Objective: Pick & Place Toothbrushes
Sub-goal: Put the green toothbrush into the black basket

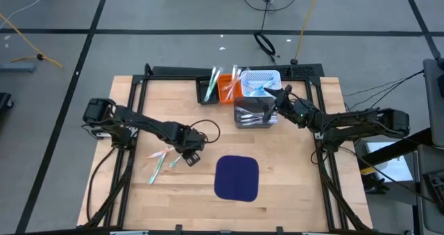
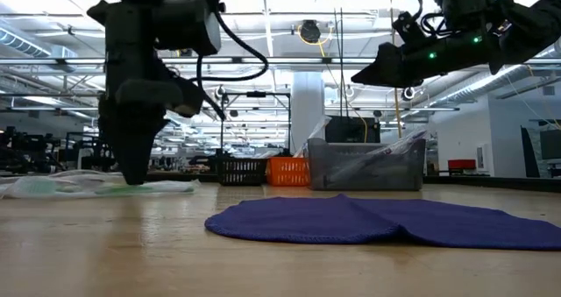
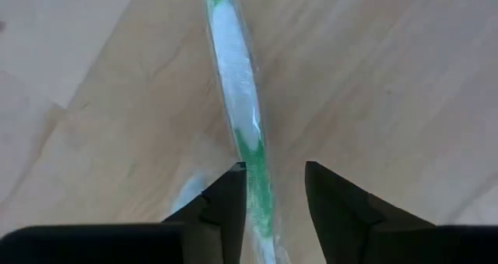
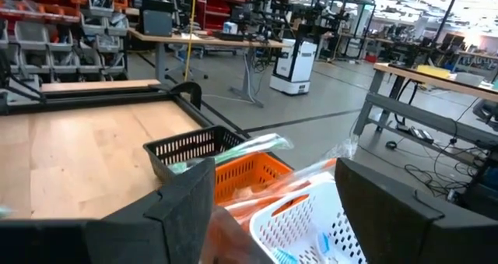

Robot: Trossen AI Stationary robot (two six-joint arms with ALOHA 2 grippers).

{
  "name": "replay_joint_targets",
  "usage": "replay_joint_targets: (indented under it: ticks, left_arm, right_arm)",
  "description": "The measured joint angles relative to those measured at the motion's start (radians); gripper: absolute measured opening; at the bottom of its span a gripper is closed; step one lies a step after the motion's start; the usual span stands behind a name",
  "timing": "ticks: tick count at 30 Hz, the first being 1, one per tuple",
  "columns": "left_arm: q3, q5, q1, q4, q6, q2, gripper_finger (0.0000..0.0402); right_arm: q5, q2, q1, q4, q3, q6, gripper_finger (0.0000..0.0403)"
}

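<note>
We work at the wooden counter (image 1: 291, 186), left gripper (image 3: 272, 188) low over wrapped toothbrushes (image 1: 161, 162) lying loose there. Its jaws stand apart, a green-and-white toothbrush (image 3: 240, 100) running between them, touching the one but not clamped. We judge this the picking step: next the jaws must close on the handle and lift cleanly from its neighbours. The right gripper (image 4: 272, 198), jaws wide and empty, hovers above the bins, where more toothbrushes stand: a clear bin (image 1: 253, 113), white basket (image 1: 263, 81), orange basket (image 1: 228, 89) and black basket (image 1: 207, 91). A dark blue mat (image 1: 236, 177) lies beside the left jaws, away from the bins, off their path.
</note>
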Motion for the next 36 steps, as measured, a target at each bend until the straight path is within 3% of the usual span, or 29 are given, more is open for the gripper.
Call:
replay_joint_targets:
  ticks: [8,15,20,24,30,36]
  left_arm:
    - [0.004,-0.011,0.007,-0.004,0.014,0.07,0.0119]
    - [-0.001,0.002,0.01,-0.008,0.017,0.04,0.0012]
    - [-0.001,-0.04,0.009,0.011,0.014,-0.026,0.0008]
    - [-0.001,-0.139,0.01,0.057,0.03,-0.112,0.0006]
    - [-0.001,-0.294,0.011,0.242,0.164,-0.257,0.0006]
    - [0.001,-0.307,0.028,0.601,0.404,-0.313,0.0006]
  right_arm:
    - [-0.001,0.0,0.0,0.002,0.0,0.003,0.0254]
    - [-0.001,0.0,0.0,0.002,0.0,0.007,0.0253]
    - [-0.006,0.0,0.0,0.002,0.0,0.009,0.0253]
    - [-0.041,0.0,0.0,0.002,0.0,0.051,0.0253]
    - [-0.207,0.0,0.0,0.015,0.0,0.138,0.0253]
    - [-0.407,0.007,0.002,0.12,0.0,0.294,0.0253]
